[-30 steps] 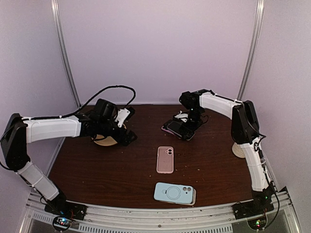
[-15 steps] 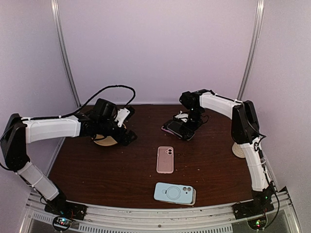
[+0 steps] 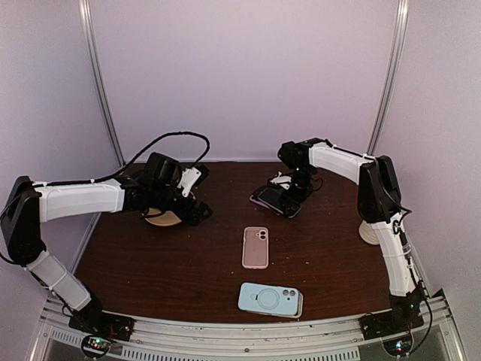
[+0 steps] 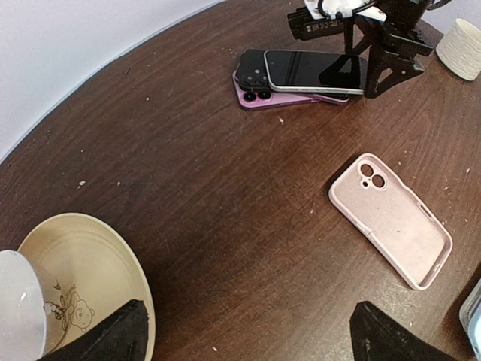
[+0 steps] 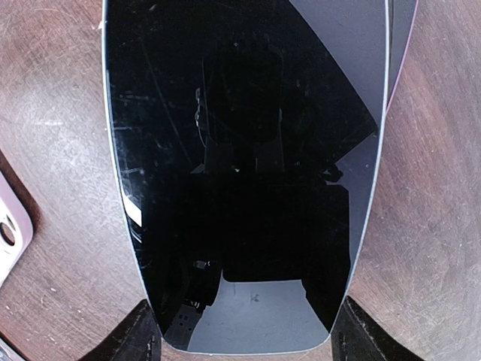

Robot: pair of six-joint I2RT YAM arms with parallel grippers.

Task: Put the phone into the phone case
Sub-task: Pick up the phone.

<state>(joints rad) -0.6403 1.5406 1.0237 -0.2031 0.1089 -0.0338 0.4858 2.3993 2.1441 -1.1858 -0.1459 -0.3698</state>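
Observation:
A phone (image 5: 240, 150) with a black screen lies face up on a purple phone (image 4: 259, 99) at the back of the table. My right gripper (image 5: 244, 338) is over it, and its fingertips (image 5: 143, 335) press against the phone's two long edges near one end. In the top view the right gripper (image 3: 291, 197) sits on this stack (image 3: 272, 198). An empty pink phone case (image 3: 255, 247) lies open side up in the middle of the table, also seen in the left wrist view (image 4: 391, 219). My left gripper (image 4: 248, 342) hangs open over bare wood, left of the case.
A cream plate (image 4: 90, 263) with a white cup (image 4: 19, 308) lies under the left gripper's left finger. A light blue case (image 3: 270, 298) with a phone in it rests near the front edge. A white ribbed cup (image 3: 368, 233) stands by the right arm.
The right gripper's jaws have narrowed onto the sides of the black-screen phone. Neither arm has shifted, and the phone stack lies where it was.

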